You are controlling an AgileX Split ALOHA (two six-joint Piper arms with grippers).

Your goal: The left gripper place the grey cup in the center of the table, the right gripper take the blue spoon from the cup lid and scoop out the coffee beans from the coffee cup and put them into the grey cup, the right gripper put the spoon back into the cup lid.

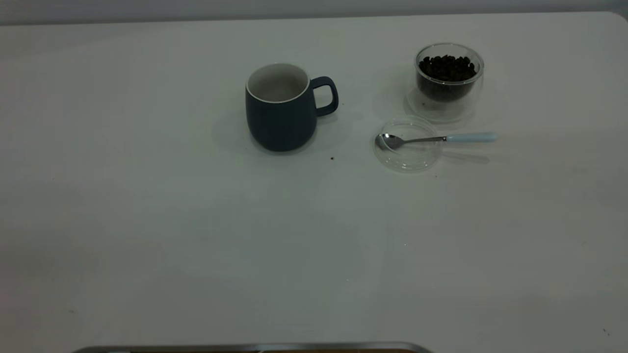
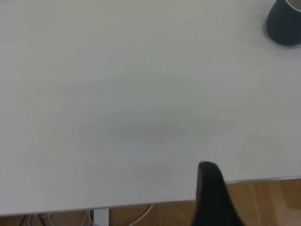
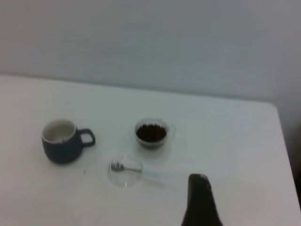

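Text on the grey cup: none, its dark outside is plain.
Text on the coffee cup: none, just clear glass.
Text on the cup lid: none to read.
Text on the blue spoon: none on handle or bowl.
Text on the table: none, only tiny dark specks.
Labels, brands, numbers, signs anywhere: nothing readable in any view.
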